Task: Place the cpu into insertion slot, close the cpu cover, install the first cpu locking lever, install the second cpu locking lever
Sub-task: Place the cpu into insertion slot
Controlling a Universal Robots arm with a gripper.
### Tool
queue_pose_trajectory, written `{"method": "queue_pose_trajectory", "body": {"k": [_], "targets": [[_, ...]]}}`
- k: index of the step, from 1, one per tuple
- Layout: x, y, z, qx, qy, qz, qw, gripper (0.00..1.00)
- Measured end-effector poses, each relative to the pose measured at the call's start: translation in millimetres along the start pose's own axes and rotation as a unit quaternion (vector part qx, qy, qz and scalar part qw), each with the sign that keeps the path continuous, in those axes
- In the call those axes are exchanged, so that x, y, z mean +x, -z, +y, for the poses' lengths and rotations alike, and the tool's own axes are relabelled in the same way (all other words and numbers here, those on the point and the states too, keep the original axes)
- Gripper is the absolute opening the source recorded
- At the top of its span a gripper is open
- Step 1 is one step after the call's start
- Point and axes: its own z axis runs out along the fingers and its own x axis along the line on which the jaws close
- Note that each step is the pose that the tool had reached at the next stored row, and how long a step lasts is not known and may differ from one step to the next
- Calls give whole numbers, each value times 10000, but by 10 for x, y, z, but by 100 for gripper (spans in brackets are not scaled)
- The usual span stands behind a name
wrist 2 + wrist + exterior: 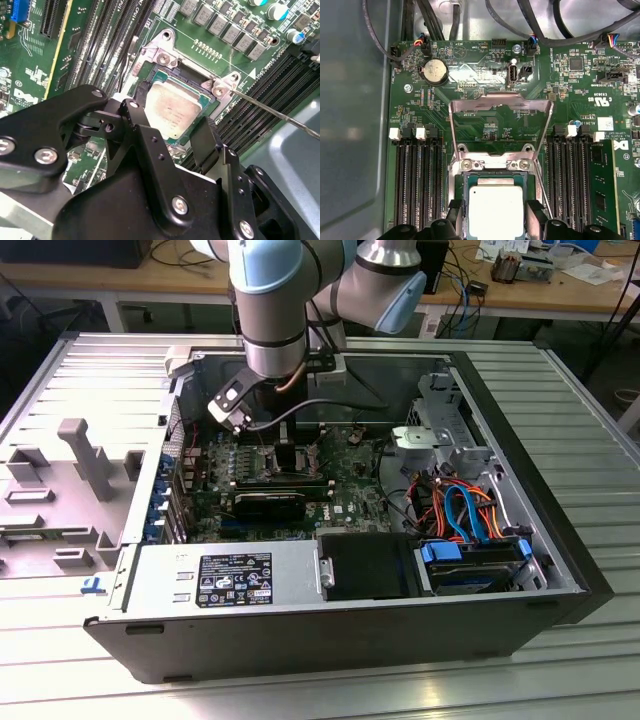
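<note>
1. The black two-fingered hand is released. Its fingers are spread and grip nothing, one on each side of the chip in both wrist views. In the exterior view the hand sits in the upper middle of the frame, reaching straight down into the machine.
2. The pale silvery-tan square cpu lies flat between the fingers. It looks flush and level, so I judge it seated and not carried.
3. The square silver-rimmed insertion slot encloses the cpu on all visible sides. The fingers straddle its outer edges.
4. The thin silver windowed cpu cover stands raised on its hinge, just beyond the slot from the hand. The green circuit board shows through the cut-out. Standing up, it leaves the slot open; it is not yet closed.
5. A thin silver wire locking lever runs out from a corner of the slot across the memory banks. It looks unlatched, which would be why the cover can stand free.
6. Long black memory slots flank the slot on both sides. A round silver coin cell sits beyond the cover.
7. The dark open computer case lies on its side on the ribbed metal bench, with the board facing up toward the arm.
</note>
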Motion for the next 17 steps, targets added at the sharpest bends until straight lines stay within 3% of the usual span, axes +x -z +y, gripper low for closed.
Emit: {"method": "queue_pose_trajectory", "body": {"k": [3, 10, 14, 17], "targets": [[0, -1, 0, 0, 0, 6, 10000, 62], [-1, 83, 8, -1, -1, 20, 10000, 62], [-1, 71, 6, 0, -16, 176, 9998, 62], [-1, 72, 6, 0, -16, 184, 9998, 62]]}}
